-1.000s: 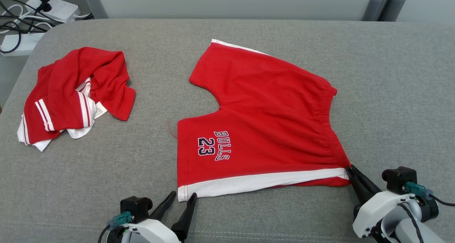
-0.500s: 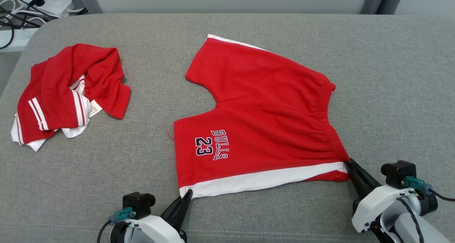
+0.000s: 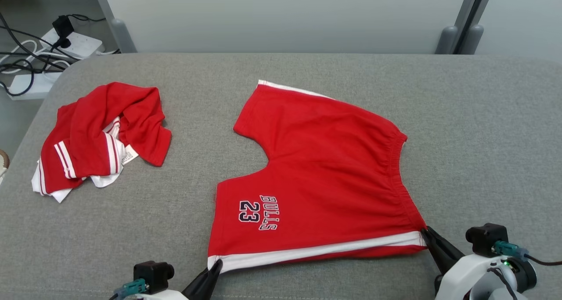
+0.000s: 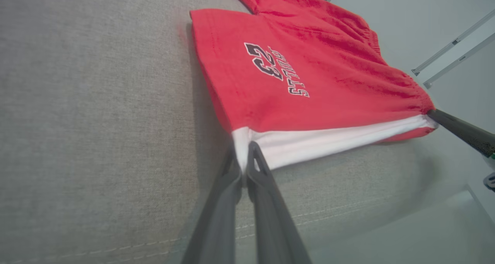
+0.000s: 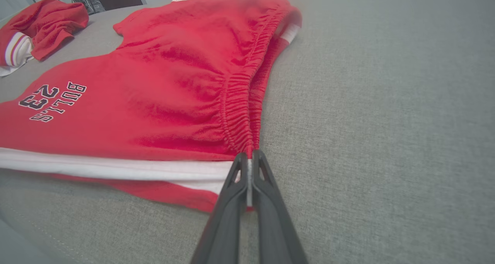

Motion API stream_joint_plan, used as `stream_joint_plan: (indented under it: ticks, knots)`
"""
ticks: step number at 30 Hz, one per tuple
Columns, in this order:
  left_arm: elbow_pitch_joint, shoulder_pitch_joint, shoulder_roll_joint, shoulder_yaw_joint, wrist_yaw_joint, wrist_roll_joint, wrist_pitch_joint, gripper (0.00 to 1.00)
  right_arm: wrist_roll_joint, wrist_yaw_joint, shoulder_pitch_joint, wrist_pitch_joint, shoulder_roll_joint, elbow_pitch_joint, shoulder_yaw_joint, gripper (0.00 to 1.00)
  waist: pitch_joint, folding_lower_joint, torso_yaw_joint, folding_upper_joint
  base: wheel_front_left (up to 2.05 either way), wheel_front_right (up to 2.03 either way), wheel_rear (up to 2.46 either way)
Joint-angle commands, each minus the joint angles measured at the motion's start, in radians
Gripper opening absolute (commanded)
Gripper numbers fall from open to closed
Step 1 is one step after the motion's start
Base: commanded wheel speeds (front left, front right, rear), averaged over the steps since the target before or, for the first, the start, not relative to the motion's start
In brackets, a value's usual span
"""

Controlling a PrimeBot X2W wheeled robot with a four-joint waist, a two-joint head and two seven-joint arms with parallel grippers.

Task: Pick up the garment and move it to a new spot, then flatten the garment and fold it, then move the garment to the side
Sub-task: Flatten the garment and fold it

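Observation:
The garment (image 3: 325, 172) is a pair of red shorts with a white side stripe and "BULLS 23" printed on one leg, lying flat on the grey padded surface (image 3: 483, 128). My left gripper (image 3: 215, 265) is shut on the near leg's white hem corner, seen close in the left wrist view (image 4: 243, 159). At the waistband's near corner my right gripper (image 3: 425, 233) is shut on the garment, its tips pinching the elastic in the right wrist view (image 5: 249, 157). The garment (image 5: 154, 90) stretches away from both grips, and its near edge looks slightly raised.
A crumpled red and white top (image 3: 99, 135) lies at the far left of the surface. Power strips and cables (image 3: 39, 49) sit on the floor beyond the left corner. A pale wall runs behind the surface.
My left gripper has closed from open onto the hem corner. The head camera has tilted, so the whole scene sits lower in the picture. The right gripper keeps its grip.

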Motion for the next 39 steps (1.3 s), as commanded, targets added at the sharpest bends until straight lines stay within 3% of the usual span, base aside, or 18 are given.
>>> stream_joint_plan:
  ticks: [1,14,25,30,39]
  knots:
    - [-0.017,-0.011,0.032,0.025,-0.001,-0.011,-0.009,0.00,0.022,0.001,0.009,-0.014,-0.035,-0.007,0.027,0.00,-0.027,0.0000,-0.001,0.0000,0.00,0.00,0.00]
    - [-0.042,0.045,0.062,0.025,-0.001,0.005,-0.009,0.00,0.069,0.001,0.066,-0.014,-0.072,-0.057,0.089,0.00,-0.093,0.0000,-0.010,0.0000,0.00,0.00,0.00]
    - [-0.128,0.082,0.071,0.116,-0.001,0.074,-0.009,0.00,0.067,0.001,0.110,-0.014,-0.081,-0.105,0.053,0.00,-0.075,0.0000,-0.018,0.0000,0.00,0.00,0.00]
    - [-0.246,-0.006,0.102,0.193,-0.001,0.154,-0.009,0.00,0.014,0.001,0.064,-0.014,-0.066,-0.146,-0.054,0.00,-0.036,0.0000,-0.016,0.0000,0.00,0.00,0.00]
    - [-0.251,-0.369,0.240,0.082,-0.001,0.105,0.069,0.00,-0.091,0.001,-0.113,-0.014,0.009,-0.167,-0.164,0.00,0.113,0.0000,-0.047,0.0000,0.00,0.00,0.00]
